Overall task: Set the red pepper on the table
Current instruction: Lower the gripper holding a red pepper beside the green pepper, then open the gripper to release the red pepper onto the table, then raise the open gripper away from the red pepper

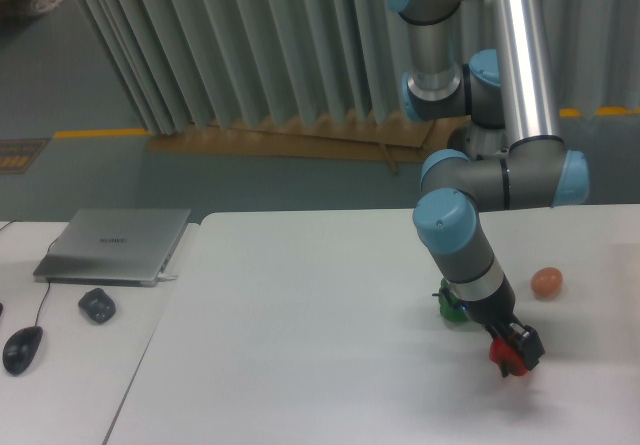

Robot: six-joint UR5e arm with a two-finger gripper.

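Note:
The red pepper [506, 360] shows as a small glossy red patch at the tip of the arm, low over the white table [300, 345] at front right. My gripper [517, 353] is shut on it, the dark fingers covering most of it. Whether the pepper touches the tabletop I cannot tell. Behind the wrist, the green pepper [446, 304] is mostly hidden by the arm.
A small orange-pink egg-shaped ball [546, 282] lies to the right of the arm. On the adjoining desk at left are a closed laptop [115, 245], a dark mouse [23, 348] and a dark lump [97, 305]. The arm's base [480, 155] stands behind the table.

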